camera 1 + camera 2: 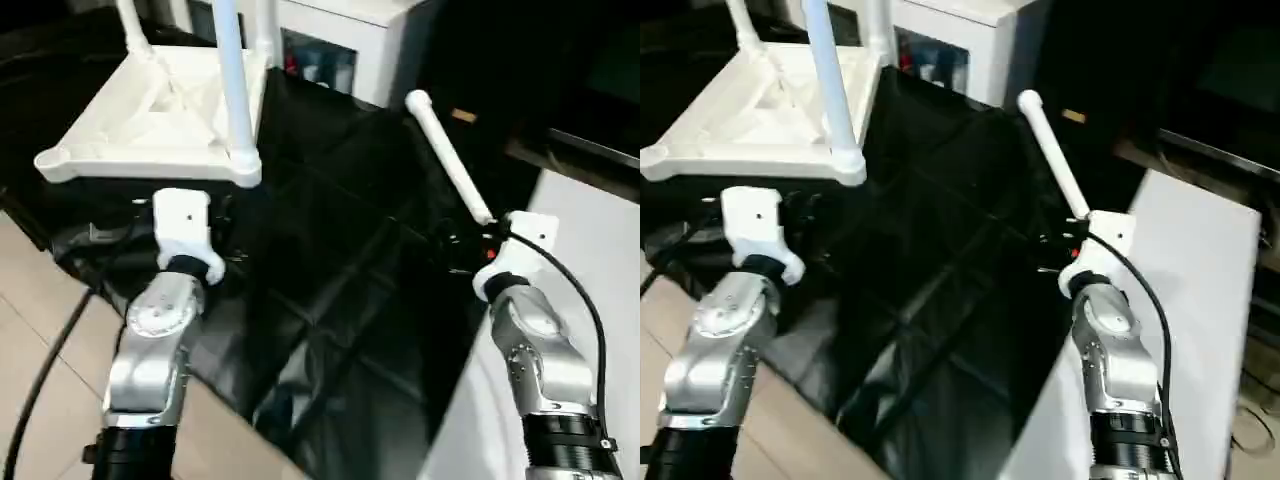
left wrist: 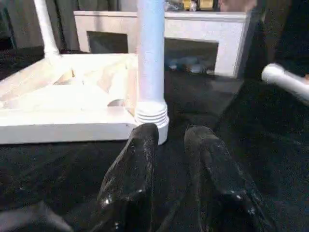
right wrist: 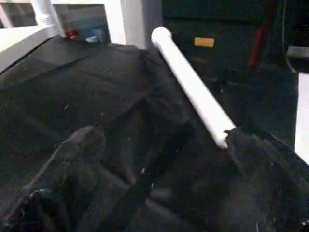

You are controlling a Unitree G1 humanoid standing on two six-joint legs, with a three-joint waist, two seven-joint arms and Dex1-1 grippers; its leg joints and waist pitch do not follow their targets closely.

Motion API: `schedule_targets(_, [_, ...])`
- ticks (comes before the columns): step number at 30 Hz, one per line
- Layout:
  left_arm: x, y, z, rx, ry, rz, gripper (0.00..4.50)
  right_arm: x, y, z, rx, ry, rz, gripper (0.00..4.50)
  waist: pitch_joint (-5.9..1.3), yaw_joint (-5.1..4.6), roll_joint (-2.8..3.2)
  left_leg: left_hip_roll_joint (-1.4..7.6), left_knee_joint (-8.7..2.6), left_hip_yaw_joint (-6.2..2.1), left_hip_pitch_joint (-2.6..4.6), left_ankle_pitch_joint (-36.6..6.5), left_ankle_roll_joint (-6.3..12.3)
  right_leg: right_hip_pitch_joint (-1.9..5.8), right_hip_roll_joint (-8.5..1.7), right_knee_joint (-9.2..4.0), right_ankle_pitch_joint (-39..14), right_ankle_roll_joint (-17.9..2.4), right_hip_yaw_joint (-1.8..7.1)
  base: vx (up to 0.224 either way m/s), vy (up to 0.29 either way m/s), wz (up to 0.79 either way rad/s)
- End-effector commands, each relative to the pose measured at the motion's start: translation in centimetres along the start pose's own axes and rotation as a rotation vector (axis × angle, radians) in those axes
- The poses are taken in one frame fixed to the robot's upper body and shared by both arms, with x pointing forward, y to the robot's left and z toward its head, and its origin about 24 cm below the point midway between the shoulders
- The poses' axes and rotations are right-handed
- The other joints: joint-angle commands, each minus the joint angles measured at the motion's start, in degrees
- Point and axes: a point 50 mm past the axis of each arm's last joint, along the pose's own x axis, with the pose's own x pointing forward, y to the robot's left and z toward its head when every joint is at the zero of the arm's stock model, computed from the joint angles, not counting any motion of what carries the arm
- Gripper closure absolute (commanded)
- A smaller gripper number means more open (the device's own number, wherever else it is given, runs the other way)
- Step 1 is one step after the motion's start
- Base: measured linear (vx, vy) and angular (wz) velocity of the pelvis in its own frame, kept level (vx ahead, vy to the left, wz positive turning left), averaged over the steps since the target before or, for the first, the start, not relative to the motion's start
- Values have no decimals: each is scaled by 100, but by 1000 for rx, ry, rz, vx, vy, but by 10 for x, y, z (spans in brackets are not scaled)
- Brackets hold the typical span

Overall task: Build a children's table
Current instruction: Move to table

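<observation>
My right gripper point(image 3: 159, 159) stands wide, a leg point(image 3: 190, 84) against one finger, ungripped. My left gripper point(image 2: 171, 145), narrowly open and empty, sits just before the upturned table point(image 2: 63, 104), probably to steady it.

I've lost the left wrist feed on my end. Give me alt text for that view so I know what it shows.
The left pincer, its two black fingers slightly apart and empty, points at the near corner of the upside-down white plastic table top on black cloth, where a round white leg stands upright in its socket. Another leg rises at a far corner.
</observation>
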Motion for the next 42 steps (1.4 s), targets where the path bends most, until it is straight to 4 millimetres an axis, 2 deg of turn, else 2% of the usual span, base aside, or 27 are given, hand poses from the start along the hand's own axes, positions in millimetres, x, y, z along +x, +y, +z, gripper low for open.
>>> schedule_targets(1, [-3, 10, 2, 11, -9, 38, 328, 2, 7, 5, -5, -10, 23, 9, -386, 328, 107, 344, -469, -91, -512, 1468, -379, 762, -360, -8, 4585, -2358, 362, 22, 67, 33])
schedule_targets(2, [-3, 10, 2, 13, -8, 38, 328, 2, 7, 5, -5, -10, 23, 9, -534, -17, 397, 671, -507, -570, 560, 4038, 356, -462, 224, 672, 2996, -1173, -337, 0, 0, 0])
schedule_targets(3, [-3, 10, 2, 15, -7, 37, 328, 2, 7, 5, -5, -10, 22, 9, -614, -210, 414, 976, -449, -947, 1046, 5887, 1260, -979, 23, 724, 1386, -564, -333, 0, 0, 0])
schedule_targets(4, [-3, 10, 2, 19, -7, 41, 328, 2, 7, 5, -6, -9, 22, 9, -532, 19, 307, 1055, -204, -943, 932, 8410, 1311, -1200, -377, 554, 1021, 243, -124, 15, -79, -17])
schedule_targets(5, [-3, 11, 2, 13, -5, 45, 328, 2, 7, 4, -6, -7, 23, 9, -526, 22, 239, 881, -195, -763, 705, 8649, 1017, -1119, -399, 426, 1560, 426, -86, -163, -2, 4])
schedule_targets(6, [-3, 11, 2, 8, -4, 47, 328, 2, 7, 4, -6, -6, 24, 9, -517, 133, -5, 196, -96, -292, 331, 7307, 340, -952, -313, -76, 2874, 183, -6, -163, -2, 4])
schedule_targets(7, [-3, 11, 1, 8, -1, 50, 328, 3, 8, 4, -7, -4, 24, 9, -474, 141, -259, -189, -232, -24, 91, 4864, 132, -618, -262, -43, 3471, -54, 125, -172, 26, 23])
schedule_targets(8, [-3, 11, 1, 14, 1, 54, 328, 3, 8, 4, -8, -3, 24, 9, -454, 195, -235, -136, -375, 38, -85, 3371, 88, -448, -338, -77, 3555, -581, 225, -71, -17, 16])
schedule_targets(9, [-3, 11, 1, 16, 5, 55, 328, 3, 8, 4, -8, -2, 25, 9, -460, 195, -207, -95, -462, 10, -175, 2834, 50, -338, -358, -86, 3298, -746, 220, -71, -17, 16])
schedule_targets(10, [-3, 11, 1, 16, 8, 55, 328, 3, 8, 4, -8, -1, 26, 9, -426, 162, -142, 24, -612, -16, -221, 2012, -115, -299, -364, -153, 2280, -965, 138, -80, -54, -5])
schedule_targets(11, [-3, 11, 1, 20, 8, 56, 328, 3, 8, 4, -8, 0, 27, 9, -411, 135, -108, 66, -665, -7, -203, 1735, -206, -301, -349, -181, 1778, -1044, 100, -96, -46, -6])
schedule_targets(12, [-3, 12, 1, 20, 10, 57, 328, 3, 9, 4, -6, 1, 27, 9, -371, 72, -81, 142, -758, -4, -152, 1226, -367, -336, -303, -261, 862, -1122, 45, -96, -46, -6])
schedule_targets(14, [-3, 12, 0, 21, 12, 60, 328, 3, 9, 4, -4, 1, 27, 9, -294, -18, -71, 217, -864, 57, -105, -98, -672, -431, -266, -411, -517, -1017, 34, -99, -33, 6])
schedule_targets(15, [-3, 13, 0, 21, 14, 60, 328, 3, 9, 4, -4, 0, 27, 9, -280, -38, -59, 234, -889, 72, -90, -432, -757, -456, -266, -437, -825, -962, 29, -98, -33, 10])
schedule_targets(16, [-3, 13, 0, 20, 11, 62, 328, 3, 9, 4, -4, 0, 26, 9, -261, -65, -56, 262, -914, 101, -52, -940, -906, -515, -263, -494, -1329, -827, 7, -92, -34, 12])
schedule_targets(18, [-2, 13, 1, 22, 11, 66, 328, 3, 9, 5, -2, -1, 25, 9, -259, -96, -43, 289, -944, 110, -77, -1093, -1035, -519, -270, -520, -1460, -683, -24, -82, -33, 12])
schedule_targets(21, [-2, 14, 1, 21, 11, 66, 328, 5, 8, 7, 0, -4, 22, 9, -276, -107, -70, 284, -958, 146, -100, -984, -1055, -526, -262, -543, -1397, -548, -28, -22, -10, 4])
schedule_targets(25, [-2, 14, 0, 26, 13, 66, 328, 5, 5, 8, -1, -6, 13, 9, -311, -130, -81, 297, -975, 146, -199, -674, -1024, -475, -264, -485, -998, -582, -39, 0, 0, 0])
schedule_targets(27, [-3, 14, 0, 22, 15, 64, 328, 5, 5, 7, -1, -3, 8, 9, -331, -124, -65, 305, -958, 158, -192, -442, -988, -486, -259, -458, -609, -676, -38, 0, 0, 0])
schedule_targets(30, [-3, 13, -1, 28, 18, 56, 328, 5, 4, 7, 12, -7, 8, 9, -359, -113, -61, 309, -938, 207, -206, -127, -909, -456, -257, -415, -55, -842, -41, 0, 0, 0])
schedule_targets(34, [-2, 5, 2, 31, 5, -29, 328, 6, 0, 10, 39, -32, 6, 9, -379, -94, -51, 318, -924, 226, -211, 356, -788, -423, -251, -355, 572, -1004, -52, 0, 0, 0])
schedule_targets(36, [-3, -1, 6, 7, -8, -95, 328, 11, -8, 11, 22, -28, -27, 9, -377, -94, -41, 314, -926, 235, -203, 372, -786, -425, -249, -350, 599, -1093, -60, 0, 0, 0])
schedule_targets(38, [-3, -7, 11, 8, -19, -192, 328, 25, -23, 16, -7, -35, -54, 9, -370, -95, -19, 315, -939, 248, -178, 92, -857, -434, -258, -372, 355, -1175, -73, 0, 0, 0])
schedule_targets(39, [-3, -7, 11, 9, -18, -200, 328, 27, -24, 17, -10, -36, -57, 9, -367, -98, -27, 316, -939, 251, -185, 54, -859, -427, -261, -368, 327, -1187, -71, 0, 0, 0])
schedule_targets(40, [-4, -7, 13, 7, -21, -223, 328, 32, -28, 21, -5, -45, -54, 9, -353, -74, 40, 317, -936, 252, -187, 19, -864, -429, -271, -371, 324, -1193, -66, 0, 0, 0])
schedule_targets(41, [-4, -7, 16, 8, -21, -251, 328, 37, -32, 24, 5, -48, -44, 9, -346, -90, 11, 317, -937, 264, -185, -52, -860, -435, -267, -395, 251, -1197, -69, 0, 0, 0])
schedule_targets(42, [-4, -8, 17, 8, -23, -266, 328, 40, -34, 25, 9, -46, -44, 9, -361, -92, 16, 306, -930, 264, -185, -100, -864, -423, -264, -381, 193, -1217, -74, 0, 0, 0])
